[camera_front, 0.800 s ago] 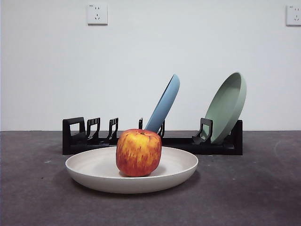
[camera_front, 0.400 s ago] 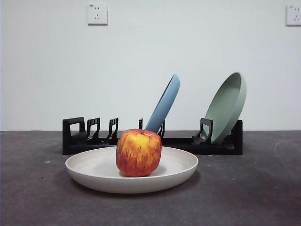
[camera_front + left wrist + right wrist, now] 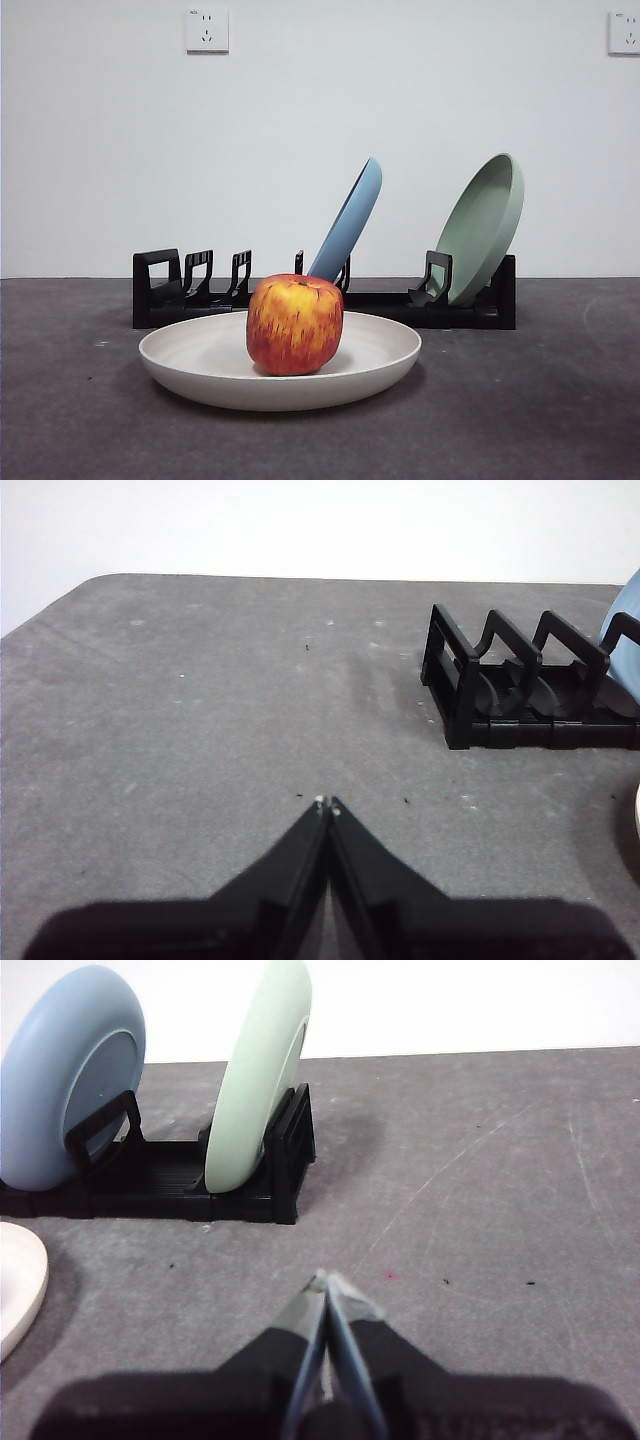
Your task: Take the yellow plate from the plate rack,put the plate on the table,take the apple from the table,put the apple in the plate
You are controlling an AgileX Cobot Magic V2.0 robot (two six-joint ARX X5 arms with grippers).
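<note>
The cream yellow plate [image 3: 200, 365] lies flat on the dark grey table [image 3: 540, 420] in front of the black plate rack [image 3: 170, 290]. The red and yellow apple [image 3: 295, 323] stands in the plate. My left gripper [image 3: 326, 803] is shut and empty, over bare table beside the rack's end [image 3: 470, 695]. My right gripper [image 3: 328, 1285] is shut and empty, over the table near the rack's other end [image 3: 285, 1175]; the plate's rim [image 3: 22, 1285] shows at that view's edge. Neither arm shows in the front view.
A light blue plate [image 3: 350, 222] and a sage green plate [image 3: 485, 225] lean in the rack; both also show in the right wrist view, blue [image 3: 70, 1075] and green [image 3: 260, 1070]. A white wall with two sockets stands behind.
</note>
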